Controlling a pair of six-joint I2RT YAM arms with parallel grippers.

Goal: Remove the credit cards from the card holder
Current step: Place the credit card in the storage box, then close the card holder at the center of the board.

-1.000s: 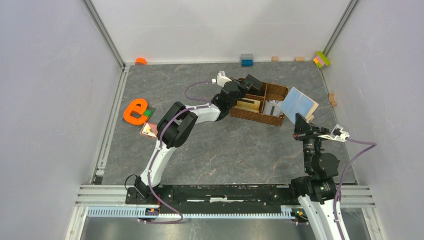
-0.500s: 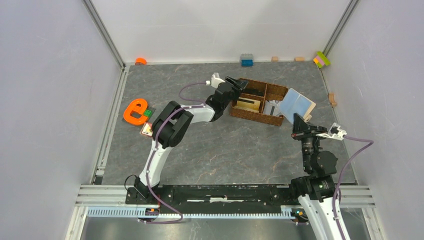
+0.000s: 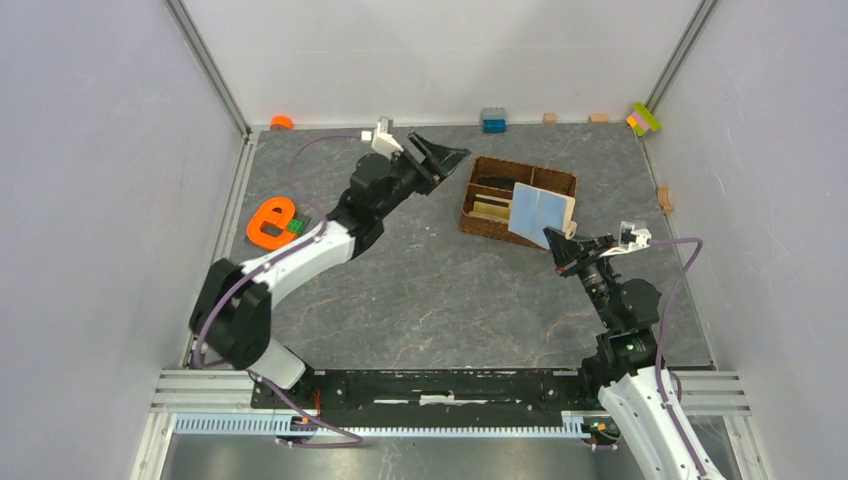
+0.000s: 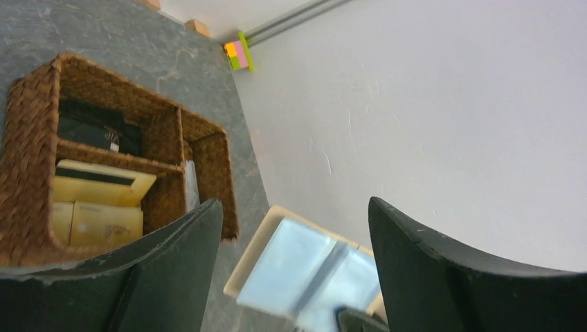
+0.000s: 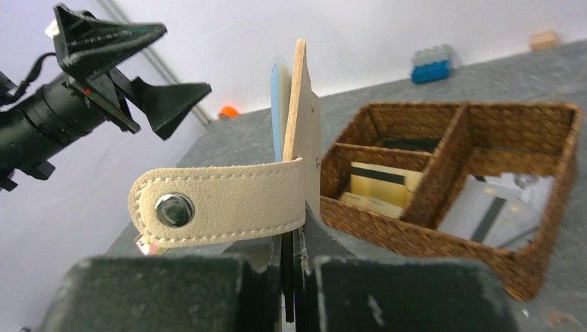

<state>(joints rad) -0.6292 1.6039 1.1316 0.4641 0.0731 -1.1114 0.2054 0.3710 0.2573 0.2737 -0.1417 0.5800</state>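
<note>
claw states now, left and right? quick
Left claw: open, holding nothing.
Right claw: closed on the card holder.

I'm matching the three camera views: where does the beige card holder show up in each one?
Top external: card holder open, right of centre, covering the wicker basket's right half.
Left wrist: card holder bottom centre, sleeves facing the camera, basket at left.
Right wrist: card holder centre foreground, edge-on, snap tab showing, basket behind at right.
Shared landmark: the wicker basket.
</note>
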